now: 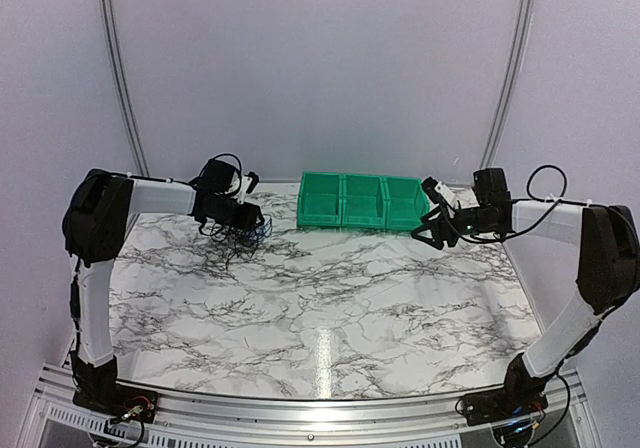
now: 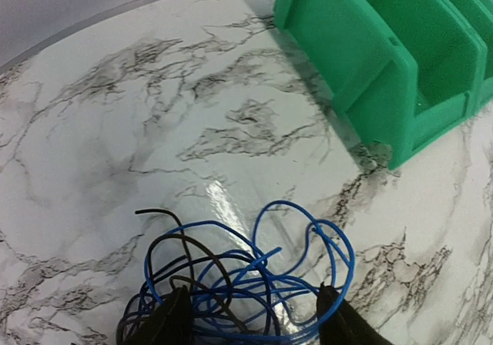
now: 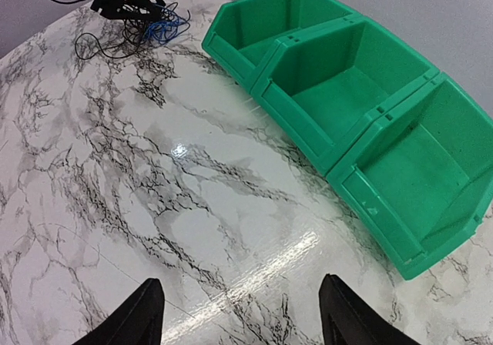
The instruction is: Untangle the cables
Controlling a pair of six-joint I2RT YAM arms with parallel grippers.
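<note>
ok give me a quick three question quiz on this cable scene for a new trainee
1. True or false: the right gripper is shut on a cable.
2. Where are the cables? a) inside a bin b) between the open fingers of the left gripper c) beside the right arm's base
3. How many green bins stand on the table, and does anything show inside them?

Key: 1 false, it is open with nothing between its fingers. 2 b. 3 three, and nothing shows inside them.
</note>
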